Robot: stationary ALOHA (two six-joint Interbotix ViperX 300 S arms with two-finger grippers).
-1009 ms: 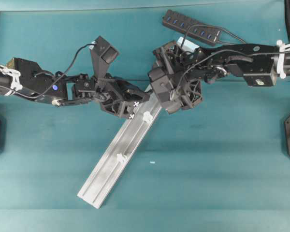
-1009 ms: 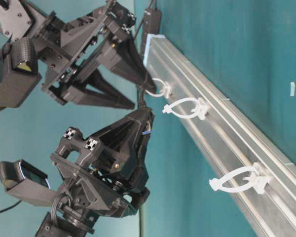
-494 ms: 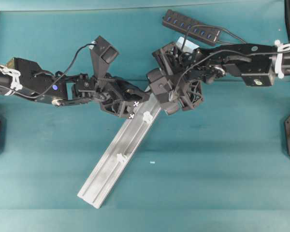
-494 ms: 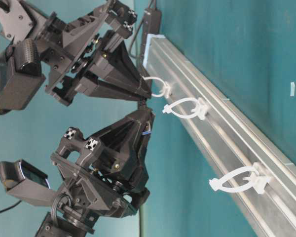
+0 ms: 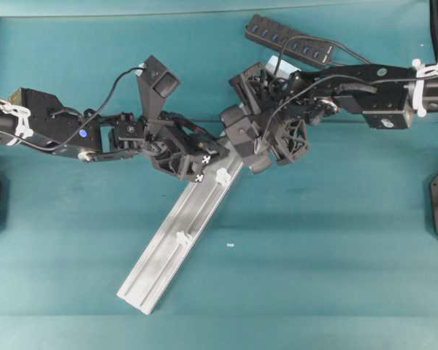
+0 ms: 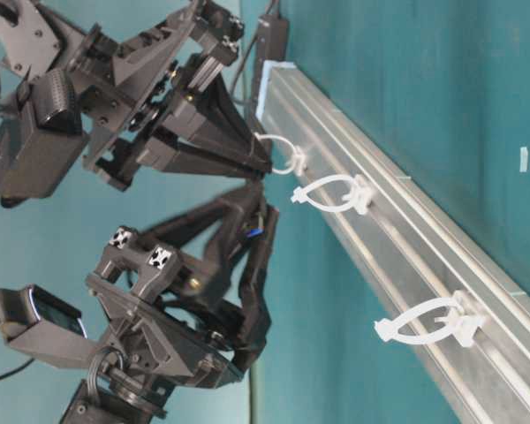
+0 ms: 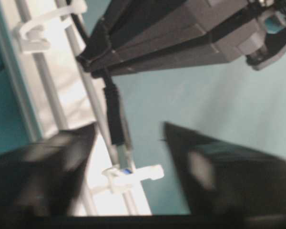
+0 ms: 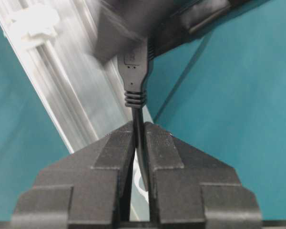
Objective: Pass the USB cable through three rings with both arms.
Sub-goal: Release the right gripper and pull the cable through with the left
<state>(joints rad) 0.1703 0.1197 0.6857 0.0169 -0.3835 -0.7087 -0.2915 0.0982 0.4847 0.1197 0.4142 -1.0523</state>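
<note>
The USB cable (image 8: 135, 76) hangs just off the silver rail (image 6: 406, 230), black plug leading. My right gripper (image 8: 139, 128) is shut on the thin cord right behind the plug. In the left wrist view the plug (image 7: 115, 117) points down between the spread, blurred fingers of my left gripper (image 7: 129, 126), which is open and touches nothing. Behind the right gripper the cord runs back up by the first ring (image 6: 285, 152). The second ring (image 6: 331, 193) sits just ahead of the plug tip, and the third ring (image 6: 424, 322) is farther down the rail.
The black hub (image 5: 292, 40) lies at the back, beyond the rail's upper end. Both arms crowd over that upper end of the rail (image 5: 168, 248), which slants toward the front left.
The right gripper has closed on the cord behind the plug. After that the left gripper sprang open and let go of the plug.
</note>
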